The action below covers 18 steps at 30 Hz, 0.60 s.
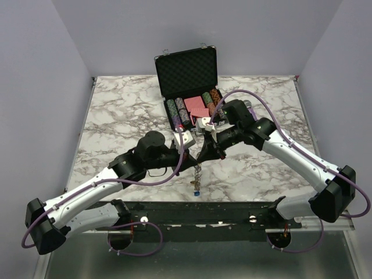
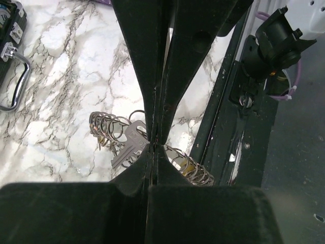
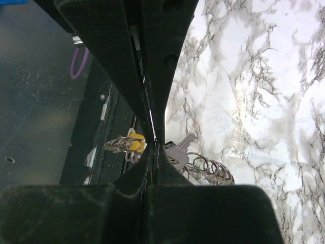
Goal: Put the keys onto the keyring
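Observation:
The keyring (image 1: 198, 173) hangs as a string of small silver rings below the point where both grippers meet, above the table's near middle. My left gripper (image 1: 194, 153) is shut, pinching the keyring (image 2: 109, 127), whose loops show on both sides of its fingertips. A silver key (image 2: 128, 147) hangs on it, and a yellow piece (image 2: 186, 164) shows behind the loops. My right gripper (image 1: 205, 152) is shut on the same keyring (image 3: 213, 170). A yellow-headed key (image 3: 136, 145) sits left of its fingers and a silver key (image 3: 180, 150) right. A small blue piece dangles lowest.
An open black chip case (image 1: 187, 68) with chip rows stands behind the grippers; its chrome handle (image 2: 14, 86) appears in the left wrist view. The black rail (image 1: 232, 208) along the table's near edge lies just below the hanging ring. The marble table (image 1: 116, 110) spreads to both sides.

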Each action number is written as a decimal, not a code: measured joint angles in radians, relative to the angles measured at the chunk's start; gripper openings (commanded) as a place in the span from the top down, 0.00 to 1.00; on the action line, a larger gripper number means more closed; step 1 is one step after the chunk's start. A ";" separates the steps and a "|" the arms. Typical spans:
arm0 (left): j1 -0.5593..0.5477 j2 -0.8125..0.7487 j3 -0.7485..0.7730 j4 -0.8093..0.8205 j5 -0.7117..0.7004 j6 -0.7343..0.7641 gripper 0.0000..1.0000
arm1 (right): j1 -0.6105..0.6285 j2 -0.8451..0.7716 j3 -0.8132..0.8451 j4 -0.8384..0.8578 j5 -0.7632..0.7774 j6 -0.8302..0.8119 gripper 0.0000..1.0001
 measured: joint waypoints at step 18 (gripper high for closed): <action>0.002 -0.582 -0.470 0.401 -0.230 -0.074 0.07 | -0.003 -0.201 -0.174 0.355 -0.122 0.190 1.00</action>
